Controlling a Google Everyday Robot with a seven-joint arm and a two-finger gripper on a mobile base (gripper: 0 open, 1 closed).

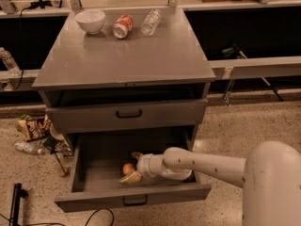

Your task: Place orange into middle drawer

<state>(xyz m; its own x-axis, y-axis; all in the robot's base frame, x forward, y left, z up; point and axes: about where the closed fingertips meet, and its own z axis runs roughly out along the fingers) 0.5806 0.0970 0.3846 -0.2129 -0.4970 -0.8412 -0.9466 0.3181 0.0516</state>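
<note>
The orange (127, 168) lies on the floor of the pulled-out drawer (94, 175), the lowest drawer of the grey cabinet, near its middle. My gripper (134, 166) reaches into the drawer from the right on the white arm (207, 164). Its fingers are spread, one (136, 155) behind the orange and one (132, 177) in front of it. The orange sits between them and neither finger presses on it. The drawer's black handle (135, 201) shows on its front.
The shut drawer above (128, 114) has a like handle. On the cabinet top stand a white bowl (90, 20), a tipped orange-and-white can (123, 26) and a clear bottle (150, 21). Litter and a bottle (33, 135) lie on the floor at the left.
</note>
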